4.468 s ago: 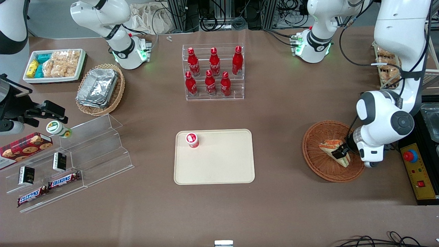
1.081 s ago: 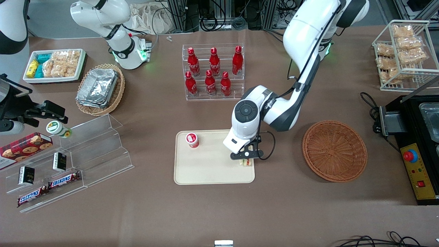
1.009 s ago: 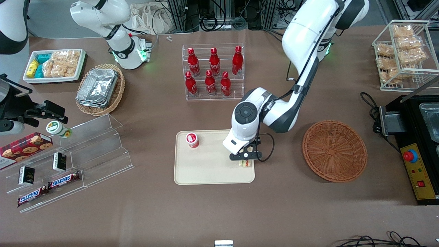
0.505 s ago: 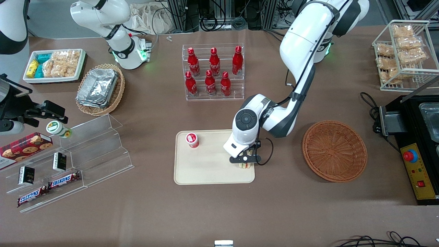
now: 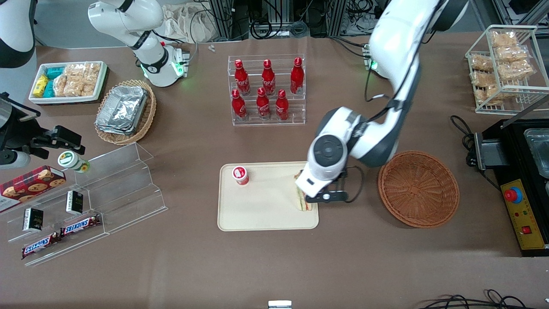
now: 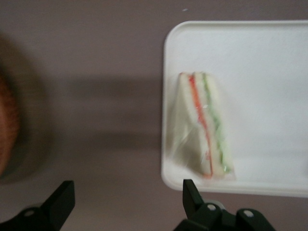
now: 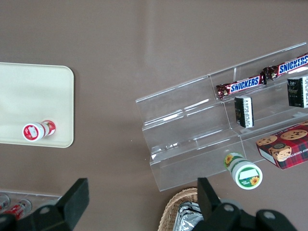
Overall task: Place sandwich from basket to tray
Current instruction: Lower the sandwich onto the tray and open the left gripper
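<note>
The sandwich (image 5: 301, 201) lies on the tray (image 5: 261, 214), close along the tray's edge nearest the basket (image 5: 418, 188), its orange and green filling stripes facing up in the left wrist view (image 6: 206, 126). The gripper (image 5: 327, 196) hangs above the table just beside that tray edge, between the tray and the basket, with its fingers (image 6: 191, 196) spread wide and holding nothing. The sandwich rests clear of both fingers, apart from them. A small red-capped bottle (image 5: 240, 175) stands on the tray's corner toward the parked arm's end.
</note>
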Motion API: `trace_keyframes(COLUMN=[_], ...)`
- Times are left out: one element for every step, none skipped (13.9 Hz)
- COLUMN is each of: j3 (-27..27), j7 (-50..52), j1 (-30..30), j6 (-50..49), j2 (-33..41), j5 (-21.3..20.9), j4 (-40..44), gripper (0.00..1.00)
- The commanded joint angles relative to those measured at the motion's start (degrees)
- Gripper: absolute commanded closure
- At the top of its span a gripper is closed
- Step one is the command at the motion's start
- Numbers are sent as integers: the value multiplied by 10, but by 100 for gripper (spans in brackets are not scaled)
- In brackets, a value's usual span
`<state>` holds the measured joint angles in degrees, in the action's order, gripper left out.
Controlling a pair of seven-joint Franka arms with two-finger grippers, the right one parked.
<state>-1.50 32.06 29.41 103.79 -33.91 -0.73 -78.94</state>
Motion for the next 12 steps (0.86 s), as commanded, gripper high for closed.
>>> trace_keyframes(j3=[-3,-3,-3,-2,-2,-2,0,3,3,4,10,18], j7=[-71,-103,-137,-163,-194,-229,-264,-292,-308,-311,-309,-311], j1=[-45,-69,-93,-114,-138,-164,-190,-223,-250,-262,-271,-280], j6=[-72,-95,-112,-126,-139,-153,-158,-168,-183,-189,-190,-190], j2=[68,84,101,119,137,157,172,183,191,193,193,194], j5=[11,11,11,10,3,0,-1,-1,0,-2,-4,-4], j4=[-17,-17,-17,-17,-14,-12,-10,-8,-8,-2,11,16], gripper=[1,1,1,1,1,1,0,0,0,0,0,0])
